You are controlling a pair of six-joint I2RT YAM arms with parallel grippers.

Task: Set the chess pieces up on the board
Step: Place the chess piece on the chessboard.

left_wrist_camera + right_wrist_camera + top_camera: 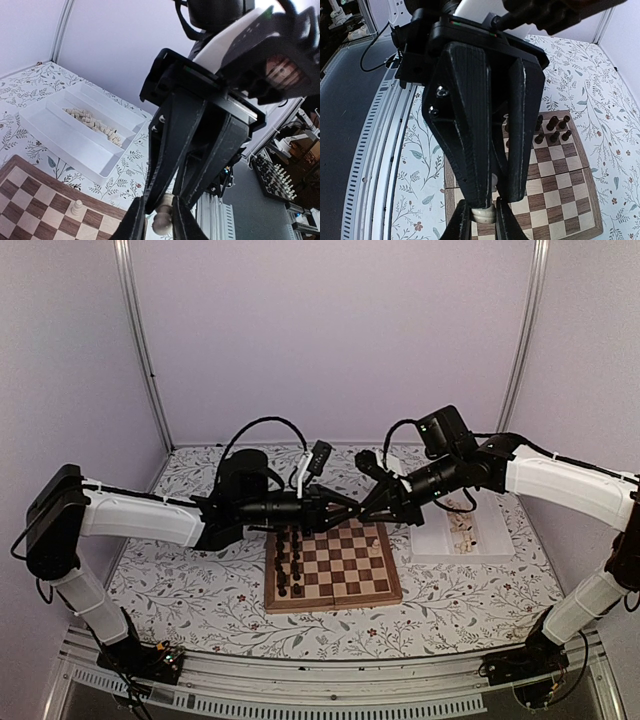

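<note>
One pale chess piece [161, 225] hangs in the air over the far edge of the board [335, 602], between both grippers. My right gripper [482, 220] is shut on its ridged base [483, 216]. My left gripper [159, 220] faces it with its fingers narrowly open around the piece's round head; one pad touches and a thin gap shows at the other. In the top view the two grippers meet tip to tip, left gripper [355, 506] and right gripper [368, 510]. A pale pawn [76, 207] stands on the board near its edge. More pale pieces [92, 121] lie in the tray.
A white ridged tray [440, 550] sits right of the board. Dark pieces [290, 560] stand in two rows along the board's left side. The floral tablecloth [190, 590] surrounds the board. Metal frame posts [140, 340] stand at the back corners.
</note>
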